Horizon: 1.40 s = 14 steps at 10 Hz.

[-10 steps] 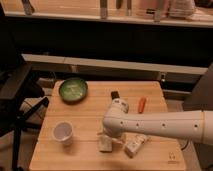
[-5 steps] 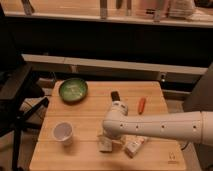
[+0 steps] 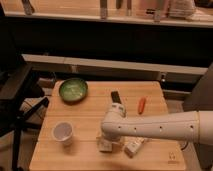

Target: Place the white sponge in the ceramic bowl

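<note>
Gripper point(image 3: 112, 142), jaws spread, hangs low over the white sponge point(image 3: 104, 147); we judge this prepares a grasp, the ceramic bowl point(image 3: 73, 90) well apart.

The gripper point(image 3: 110, 142), near the table's point(image 3: 90, 117) front edge, covers part of the white sponge point(image 3: 104, 146). The arm point(image 3: 165, 127) hides part of the pale bottle point(image 3: 133, 147).

The gripper point(image 3: 111, 143) hangs low at lower centre, jaws apart, at the white sponge point(image 3: 105, 147), with a pale bottle point(image 3: 134, 146) just to its right. Bare tabletop point(image 3: 92, 114) lies open toward the ceramic bowl point(image 3: 73, 90) at upper left; a white cup point(image 3: 63, 133) stands at lower left.
</note>
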### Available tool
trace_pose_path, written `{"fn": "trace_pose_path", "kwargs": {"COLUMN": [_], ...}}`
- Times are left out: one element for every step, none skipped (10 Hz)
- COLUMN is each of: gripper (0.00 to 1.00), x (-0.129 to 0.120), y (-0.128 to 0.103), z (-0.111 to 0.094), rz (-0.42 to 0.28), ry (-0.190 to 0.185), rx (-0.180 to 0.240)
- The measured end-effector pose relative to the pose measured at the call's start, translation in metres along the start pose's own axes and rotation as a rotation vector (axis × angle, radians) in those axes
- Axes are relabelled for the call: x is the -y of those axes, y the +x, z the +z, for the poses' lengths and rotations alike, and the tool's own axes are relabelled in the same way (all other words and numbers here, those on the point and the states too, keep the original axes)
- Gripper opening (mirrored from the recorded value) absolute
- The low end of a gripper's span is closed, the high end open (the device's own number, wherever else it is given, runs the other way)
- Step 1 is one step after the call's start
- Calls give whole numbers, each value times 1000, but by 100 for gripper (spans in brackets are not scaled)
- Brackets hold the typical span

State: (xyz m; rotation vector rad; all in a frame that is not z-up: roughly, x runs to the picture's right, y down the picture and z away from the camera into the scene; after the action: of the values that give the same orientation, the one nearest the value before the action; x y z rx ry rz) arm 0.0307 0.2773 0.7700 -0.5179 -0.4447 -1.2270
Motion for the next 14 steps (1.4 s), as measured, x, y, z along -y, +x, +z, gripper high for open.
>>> {"fn": "trace_pose_path", "kwargs": {"gripper": [80,80,80,80,80,80,80,80,80,80,80,80,80,80], "x": [1,1,1,1,1,1,1,1,0,1,1,2,1,2], "y": [-1,-2,-2,-3,-3,-4,-4,-4,-4,-4,-4,-4,-4,-4], "z": [1,2,3,5,6,6,7,7,8,8,8,9,9,8], "rz": [-4,-7,-7,-10,-14,-16,-15,-14,-15,-17,-19,-20,-19,-19], "ry": [-3,-4,-6,-10,-13,-15,-15,-15,-19,-20,-20,-21,-22,-22], "rx": [2,2,3,4,4,6,7,8,8,10,9,9,10,10]}}
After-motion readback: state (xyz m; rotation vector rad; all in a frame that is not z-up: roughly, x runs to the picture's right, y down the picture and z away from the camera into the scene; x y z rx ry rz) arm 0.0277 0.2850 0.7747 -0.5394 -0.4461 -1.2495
